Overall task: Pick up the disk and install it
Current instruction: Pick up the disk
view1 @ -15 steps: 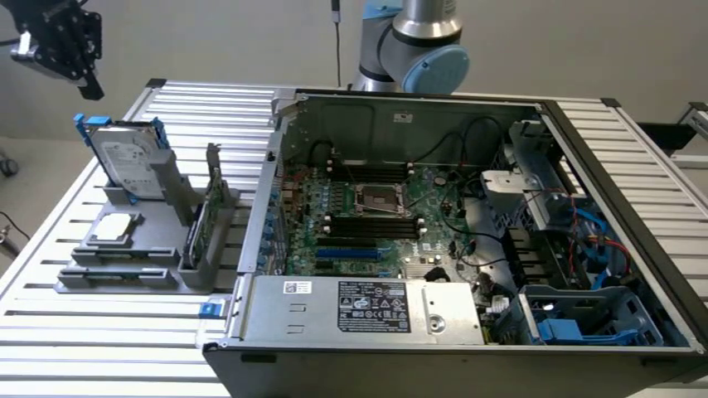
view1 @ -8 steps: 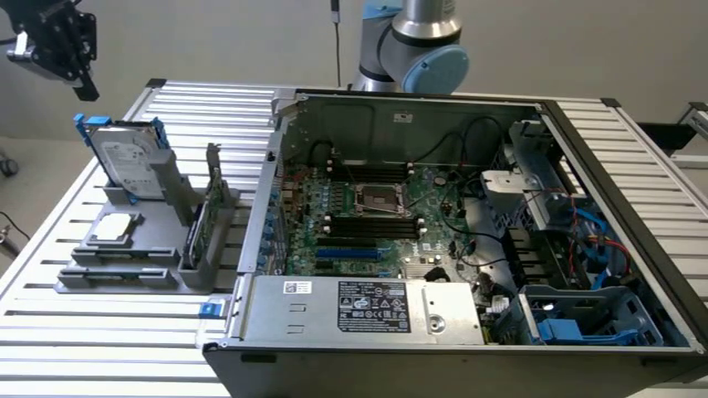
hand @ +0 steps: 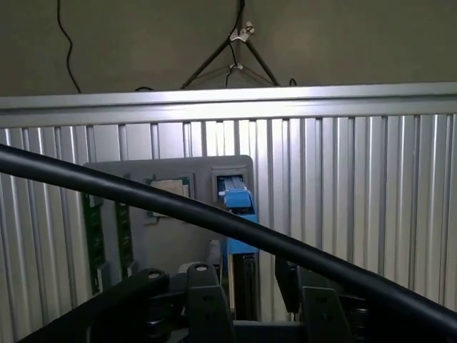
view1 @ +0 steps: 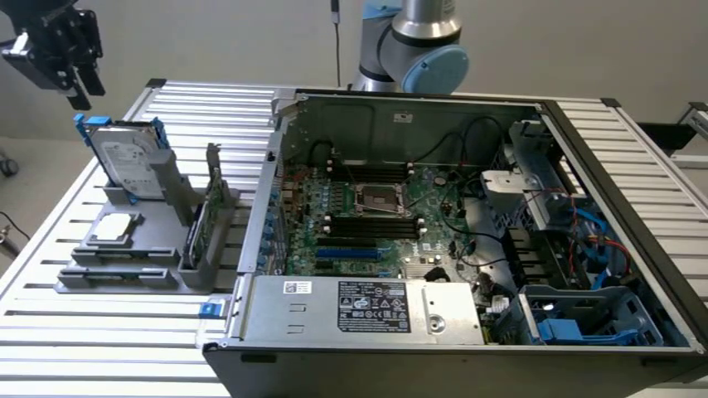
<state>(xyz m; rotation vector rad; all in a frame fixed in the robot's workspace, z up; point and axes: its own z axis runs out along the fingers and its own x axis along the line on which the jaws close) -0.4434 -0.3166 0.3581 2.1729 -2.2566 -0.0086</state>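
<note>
Exterior view, and we see the gripper [view1: 86,93] hovering above the disk [view1: 128,162], clear of it. The disk stands on edge in a grey holder [view1: 166,211] on the table [view1: 99,348], beside the open computer case [view1: 261,236]; we reckon that offers its top edge upward. Fingers [hand: 207,307] spread, pinching nothing. Silver-grey body, white label, bright blue rails.

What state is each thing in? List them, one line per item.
claw: open, holding nothing, above the disk.
disk: standing on edge in the grey holder, not picked up.
chip: lying flat on the holder.
green card: upright in a holder slot.
computer case: side open, board exposed.
</note>
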